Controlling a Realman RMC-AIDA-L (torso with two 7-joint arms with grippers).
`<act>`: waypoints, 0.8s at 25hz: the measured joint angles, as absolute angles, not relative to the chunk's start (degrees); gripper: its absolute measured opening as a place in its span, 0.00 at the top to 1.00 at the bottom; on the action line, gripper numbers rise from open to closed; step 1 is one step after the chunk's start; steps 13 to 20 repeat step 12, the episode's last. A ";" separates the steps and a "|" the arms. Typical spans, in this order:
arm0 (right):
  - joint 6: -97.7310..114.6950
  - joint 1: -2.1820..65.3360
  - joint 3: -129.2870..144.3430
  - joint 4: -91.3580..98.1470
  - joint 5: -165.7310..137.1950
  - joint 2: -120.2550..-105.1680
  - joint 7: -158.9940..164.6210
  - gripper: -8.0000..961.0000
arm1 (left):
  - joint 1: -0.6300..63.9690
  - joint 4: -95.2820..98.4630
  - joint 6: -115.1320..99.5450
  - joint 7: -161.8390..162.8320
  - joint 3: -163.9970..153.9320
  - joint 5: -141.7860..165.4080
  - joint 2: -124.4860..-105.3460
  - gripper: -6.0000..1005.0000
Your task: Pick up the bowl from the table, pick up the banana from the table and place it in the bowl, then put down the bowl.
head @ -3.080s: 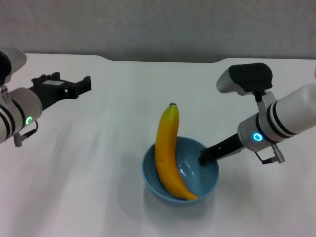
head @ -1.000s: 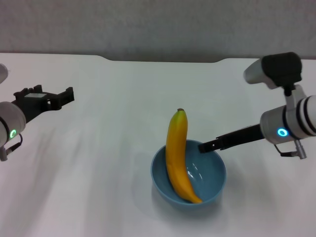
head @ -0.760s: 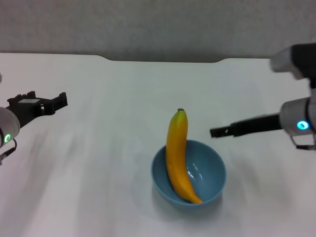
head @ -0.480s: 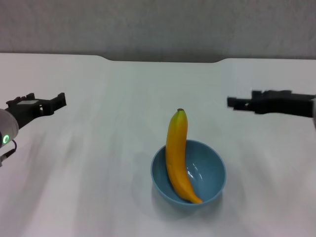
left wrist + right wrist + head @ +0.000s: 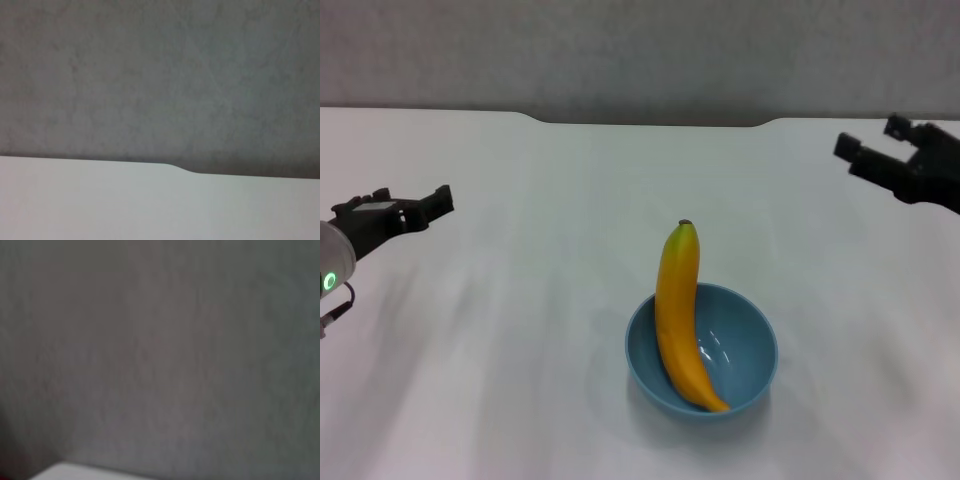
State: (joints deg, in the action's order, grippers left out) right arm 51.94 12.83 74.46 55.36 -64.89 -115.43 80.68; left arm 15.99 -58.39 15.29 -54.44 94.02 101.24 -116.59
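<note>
The light-blue bowl [image 5: 748, 348] stands on the white table [image 5: 520, 320], a little right of centre near the front. The yellow banana [image 5: 677, 300] lies in it, its lower end on the bowl's bottom and its stem end sticking up over the far rim. My left gripper [image 5: 412, 200] hovers at the far left, open and holding nothing, well away from the bowl. Far to the right, my right gripper [image 5: 872, 135] hangs open and empty, raised above the table. Neither wrist view shows the bowl or the banana.
The table's dark far edge with its notch [image 5: 650, 122] runs along the back, and shows again as the notch [image 5: 182, 170] in the left wrist view. Behind it is a grey wall [image 5: 160, 340].
My right gripper has let go of the bowl's rim and swung up and away to the far right. The left arm has drawn back a little to the left. Bowl and banana have shifted a little to the right.
</note>
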 joint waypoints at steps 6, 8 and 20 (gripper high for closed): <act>64.81 13.80 74.30 37.55 -39.53 -115.27 57.71 0.06 | 15.71 -58.72 16.94 -59.25 93.94 95.59 -116.65 0.13; 71.07 14.64 74.27 30.79 -32.15 -115.23 51.57 0.06 | 15.48 -58.59 17.76 -63.07 93.91 92.26 -116.74 0.13; 78.57 15.92 74.34 21.65 -23.94 -115.29 46.33 0.07 | 15.10 -57.84 18.57 -73.88 93.62 83.98 -116.96 0.13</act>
